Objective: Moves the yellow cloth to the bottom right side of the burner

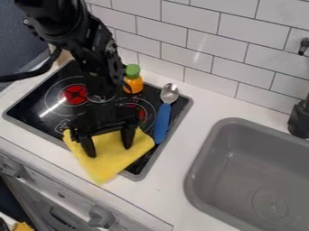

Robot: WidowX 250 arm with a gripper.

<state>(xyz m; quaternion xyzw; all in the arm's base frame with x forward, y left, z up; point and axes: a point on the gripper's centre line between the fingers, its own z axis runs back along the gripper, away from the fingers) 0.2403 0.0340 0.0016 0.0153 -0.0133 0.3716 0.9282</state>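
The black gripper (109, 143) is low over the front part of the black cooktop, its two fingers spread wide apart and pointing down at the yellow cloth (118, 158). Both fingertips overlap the cloth's upper half; whether they press on it I cannot tell. The cloth lies across the cooktop's front edge, its lower corner over the white counter. Part of its upper edge is hidden behind the gripper. The burner cooktop (30, 106) has red-centred rings, partly covered by the arm.
An orange bottle with a green cap (134, 81) stands at the cooktop's back, right beside the arm. A spoon with a blue handle (161, 122) lies along the cooktop's right side. To the right is a grey sink (238, 158); white tiles line the back.
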